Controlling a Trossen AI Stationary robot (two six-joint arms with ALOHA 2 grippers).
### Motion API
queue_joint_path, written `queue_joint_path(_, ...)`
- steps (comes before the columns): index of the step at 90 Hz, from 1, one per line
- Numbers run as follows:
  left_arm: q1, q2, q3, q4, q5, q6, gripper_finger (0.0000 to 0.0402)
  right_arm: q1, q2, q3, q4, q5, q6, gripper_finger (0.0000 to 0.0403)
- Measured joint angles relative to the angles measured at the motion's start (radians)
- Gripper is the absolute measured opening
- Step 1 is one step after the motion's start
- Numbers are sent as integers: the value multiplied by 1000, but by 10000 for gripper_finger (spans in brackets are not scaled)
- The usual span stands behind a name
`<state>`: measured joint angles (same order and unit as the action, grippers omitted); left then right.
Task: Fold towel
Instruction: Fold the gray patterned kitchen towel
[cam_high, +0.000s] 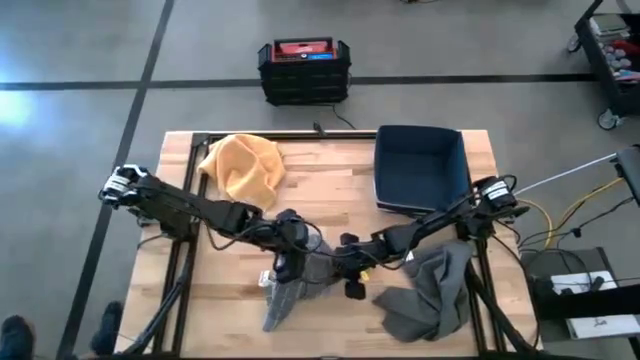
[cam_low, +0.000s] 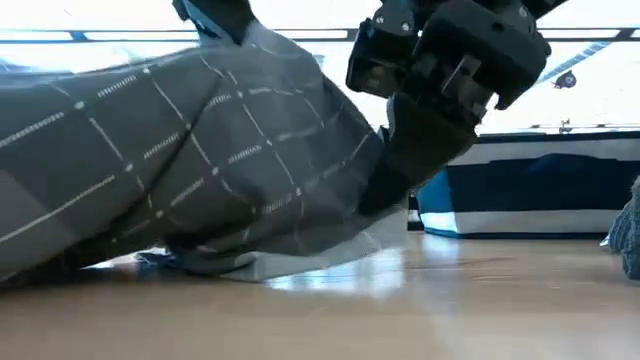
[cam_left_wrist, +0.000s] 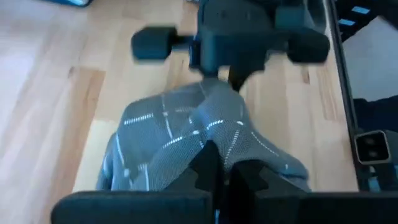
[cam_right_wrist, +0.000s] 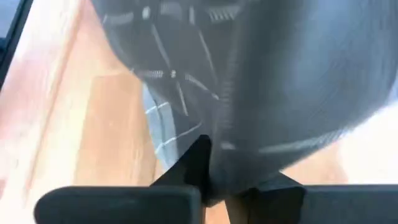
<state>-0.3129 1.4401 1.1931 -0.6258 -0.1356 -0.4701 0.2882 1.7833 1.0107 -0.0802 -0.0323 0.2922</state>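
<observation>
A grey towel with a white check (cam_high: 298, 288) lies at the table's near middle, pulled up between both grippers like a tent (cam_low: 200, 150). My left gripper (cam_high: 287, 264) is shut on its left part, and my right gripper (cam_high: 348, 272) is shut on its right part. The towel's lower edge (cam_low: 250, 265) rests on the wood. In the low view the right gripper (cam_low: 440, 90) stands at the towel's right side; only a bit of the left gripper (cam_low: 215, 15) shows at the top. My left gripper pinches a raised fold of the checked towel (cam_left_wrist: 219, 146) between its two fingers, coming from the table's left side. The cloth rises to the fingers and falls away toward the table. How many layers it holds I cannot tell. My right gripper pinches the towel's cloth (cam_right_wrist: 214, 152) between its two fingers, coming from the table's right side. The cloth fills the view close before the fingers and hides which edge or fold it is. The towel slopes down from there to the table.
A yellow towel (cam_high: 242, 165) lies bunched at the far left. A navy bin (cam_high: 420, 168) stands at the far right. Another plain grey towel (cam_high: 430, 290) is heaped at the near right corner. Bare wood shows at the near left.
</observation>
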Motion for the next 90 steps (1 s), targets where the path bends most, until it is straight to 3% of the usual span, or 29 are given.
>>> queue_joint_path(22,-89,-55,-67,-89,-12,-212,16,24,-81,-3,-179,44,-65,1)
queue_joint_path(45,-176,-53,-179,-73,-12,-430,122,67,-95,-5,-400,121,-31,0)
queue_joint_path(59,-210,0,-283,186,-65,-443,167,69,-109,-6,-389,141,-23,0)
queue_joint_path(74,-213,141,-370,542,-66,-402,164,69,-107,-6,-327,140,-50,0)
queue_joint_path(90,-217,298,-343,571,-64,-340,134,69,-103,-6,-323,147,-55,0)
